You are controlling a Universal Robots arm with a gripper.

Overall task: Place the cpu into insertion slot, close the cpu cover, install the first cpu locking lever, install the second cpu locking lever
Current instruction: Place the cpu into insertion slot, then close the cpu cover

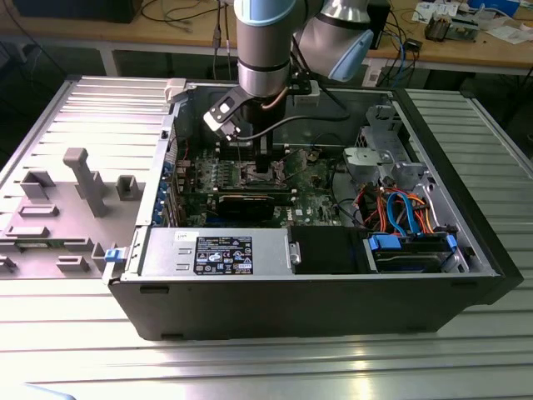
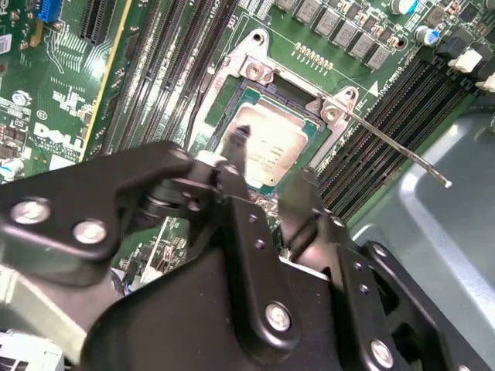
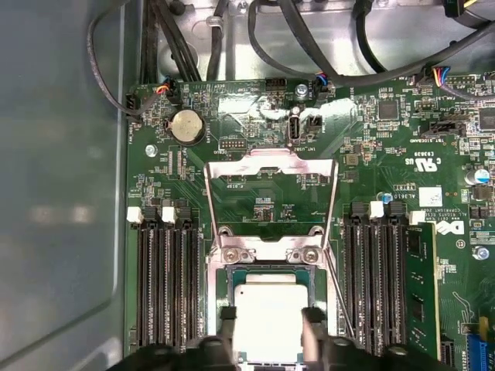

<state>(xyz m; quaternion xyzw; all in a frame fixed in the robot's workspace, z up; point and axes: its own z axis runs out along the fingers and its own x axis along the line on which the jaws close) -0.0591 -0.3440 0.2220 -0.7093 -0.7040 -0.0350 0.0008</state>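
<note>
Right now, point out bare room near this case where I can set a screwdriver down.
Bare: the ribbed table along the front of the computer case. Crowded: the grey moulded panel at the exterior view's left, cables inside, and the gripper over the cpu.

My tool point(image 2: 267, 166) is matte black with silver screw heads. The cpu point(image 3: 267, 309) has a pale silvery-grey top, and the cpu cover point(image 3: 271, 161) is bright bare-metal silver. The motherboard point(image 3: 255, 124) is green, striped by black memory slots point(image 3: 162, 286). The black case point(image 1: 333, 304) holds orange and blue cables point(image 1: 400, 208).
</note>
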